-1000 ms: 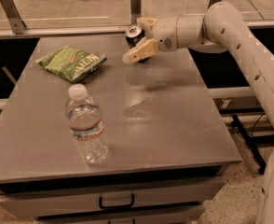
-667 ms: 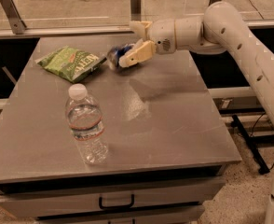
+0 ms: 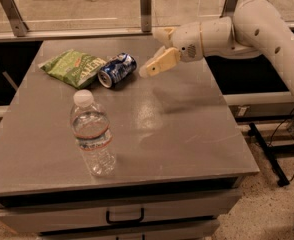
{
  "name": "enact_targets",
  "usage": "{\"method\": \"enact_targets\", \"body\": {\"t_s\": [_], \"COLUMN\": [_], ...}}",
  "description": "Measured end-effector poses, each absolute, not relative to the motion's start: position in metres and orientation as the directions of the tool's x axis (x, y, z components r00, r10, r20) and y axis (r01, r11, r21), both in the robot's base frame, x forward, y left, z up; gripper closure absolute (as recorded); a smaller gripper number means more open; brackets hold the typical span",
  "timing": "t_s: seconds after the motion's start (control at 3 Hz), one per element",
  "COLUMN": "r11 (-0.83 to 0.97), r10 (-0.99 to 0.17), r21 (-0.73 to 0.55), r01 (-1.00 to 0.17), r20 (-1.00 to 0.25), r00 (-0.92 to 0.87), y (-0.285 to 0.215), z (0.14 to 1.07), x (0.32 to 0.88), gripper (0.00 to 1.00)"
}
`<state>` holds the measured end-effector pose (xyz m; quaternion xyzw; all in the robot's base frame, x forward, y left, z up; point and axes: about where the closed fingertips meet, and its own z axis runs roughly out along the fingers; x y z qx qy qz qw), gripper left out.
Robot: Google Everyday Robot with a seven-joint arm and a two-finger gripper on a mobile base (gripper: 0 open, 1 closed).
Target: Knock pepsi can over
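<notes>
The pepsi can (image 3: 117,70), dark blue with a silver top, lies on its side on the grey table (image 3: 187,134). Its silver end points toward the front left and it touches the green crisp bag (image 3: 73,67). My gripper (image 3: 152,53) hovers just to the right of the can, apart from it. It is open and empty. One cream finger (image 3: 159,64) points down-left toward the can. The arm reaches in from the right.
A clear water bottle (image 3: 91,134) with a white cap stands upright at the front left of the table. A railing with metal posts (image 3: 146,4) runs behind the table. A drawer handle (image 3: 124,217) shows below the front edge.
The can stood upright at the gripper a second ago. It has since tipped to the left and now lies on its side against the crisp bag. The gripper shifted right and a little toward the front.
</notes>
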<state>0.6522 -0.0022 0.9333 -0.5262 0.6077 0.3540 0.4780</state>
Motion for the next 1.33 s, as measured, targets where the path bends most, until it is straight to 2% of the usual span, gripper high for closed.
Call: {"method": "enact_targets", "body": {"t_s": [0.67, 1.0, 1.33], "r11": [0.474, 0.522, 0.512], "r10": [-0.502, -0.598, -0.725], "r21": [-0.35, -0.529, -0.704], "r01": [-0.808, -0.669, -0.492], "r20": [-0.861, -0.786, -0.661], "r00": [0.079, 0.155, 0.192], "y": [-0.122, -0.156, -0.173], "z": [0.985, 1.046, 1.123], "x": [0.701, 0.702, 0.688], "gripper": [0.0, 0.0, 0.0]}}
